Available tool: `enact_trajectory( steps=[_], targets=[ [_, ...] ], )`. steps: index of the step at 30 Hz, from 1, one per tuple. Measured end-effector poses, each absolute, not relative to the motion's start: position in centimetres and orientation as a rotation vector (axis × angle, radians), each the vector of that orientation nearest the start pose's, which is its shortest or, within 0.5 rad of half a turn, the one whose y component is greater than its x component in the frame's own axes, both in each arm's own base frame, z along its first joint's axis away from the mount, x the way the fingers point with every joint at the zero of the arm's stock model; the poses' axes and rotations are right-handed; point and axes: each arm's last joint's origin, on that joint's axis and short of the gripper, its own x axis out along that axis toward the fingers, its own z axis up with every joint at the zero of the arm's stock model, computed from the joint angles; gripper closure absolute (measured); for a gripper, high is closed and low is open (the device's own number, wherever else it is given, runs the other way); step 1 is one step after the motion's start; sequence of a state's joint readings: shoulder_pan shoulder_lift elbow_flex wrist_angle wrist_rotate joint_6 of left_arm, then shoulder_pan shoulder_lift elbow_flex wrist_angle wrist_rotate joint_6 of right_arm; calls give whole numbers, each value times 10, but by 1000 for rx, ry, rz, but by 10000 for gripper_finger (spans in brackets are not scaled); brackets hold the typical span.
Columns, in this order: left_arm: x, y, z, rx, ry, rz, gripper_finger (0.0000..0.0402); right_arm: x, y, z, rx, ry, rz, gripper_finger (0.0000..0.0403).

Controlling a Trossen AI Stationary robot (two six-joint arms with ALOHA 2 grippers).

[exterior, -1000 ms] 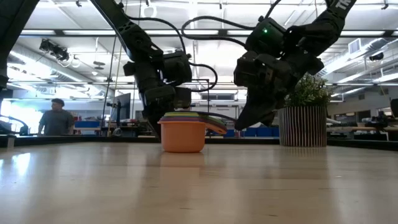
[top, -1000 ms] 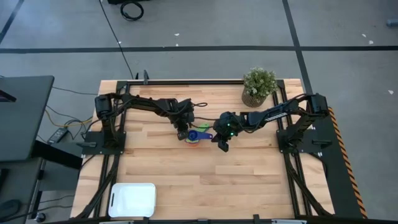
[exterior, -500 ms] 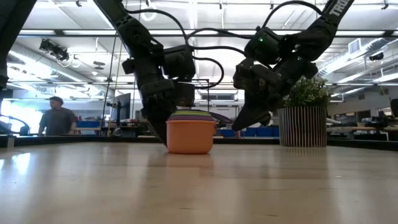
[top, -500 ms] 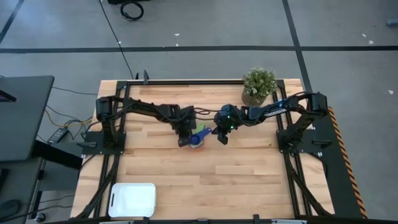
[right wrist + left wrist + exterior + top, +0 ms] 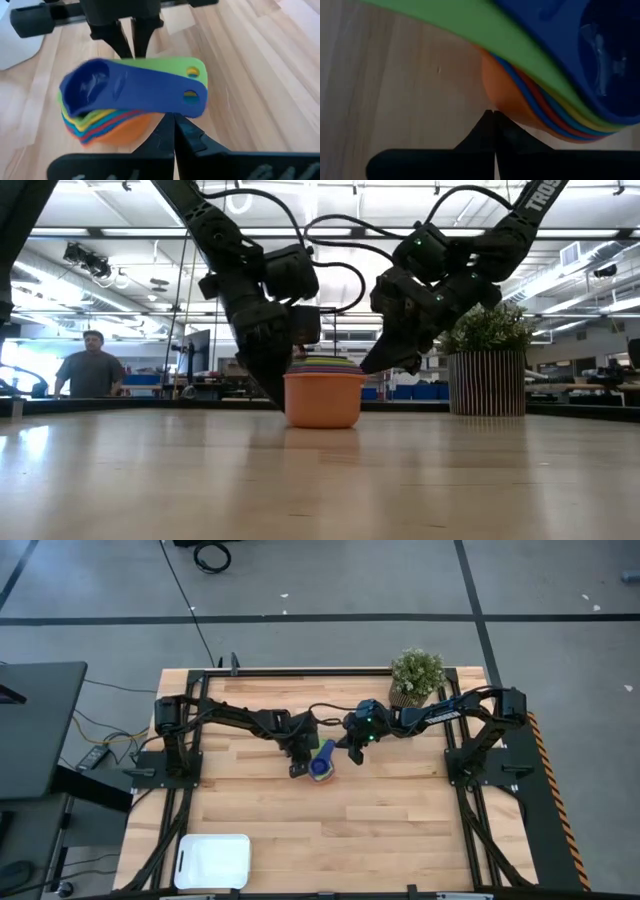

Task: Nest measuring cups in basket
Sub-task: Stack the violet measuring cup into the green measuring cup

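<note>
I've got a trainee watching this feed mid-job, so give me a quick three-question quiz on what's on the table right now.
1. True or false: the stack of measuring cups already sits in the white basket.
2. Which cup lies on top of the stack? A) yellow B) dark blue C) red
3. Fill in: the left tool and the right tool flank the stack, and both are ____.

Key:
1. False: the stack stands on the bare table, far from the basket at the near-left corner.
2. B
3. shut
</note>
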State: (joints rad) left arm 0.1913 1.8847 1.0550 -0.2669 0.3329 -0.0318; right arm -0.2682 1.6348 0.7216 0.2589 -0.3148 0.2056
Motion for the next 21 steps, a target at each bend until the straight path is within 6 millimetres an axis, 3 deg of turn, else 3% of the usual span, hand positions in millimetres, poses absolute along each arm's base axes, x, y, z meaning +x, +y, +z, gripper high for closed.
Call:
enact_trajectory(
  steps=[21],
  targets=[
    [358,60,135,-288,966,-116,401,304,-75,156,305,573,0,402]
  ],
)
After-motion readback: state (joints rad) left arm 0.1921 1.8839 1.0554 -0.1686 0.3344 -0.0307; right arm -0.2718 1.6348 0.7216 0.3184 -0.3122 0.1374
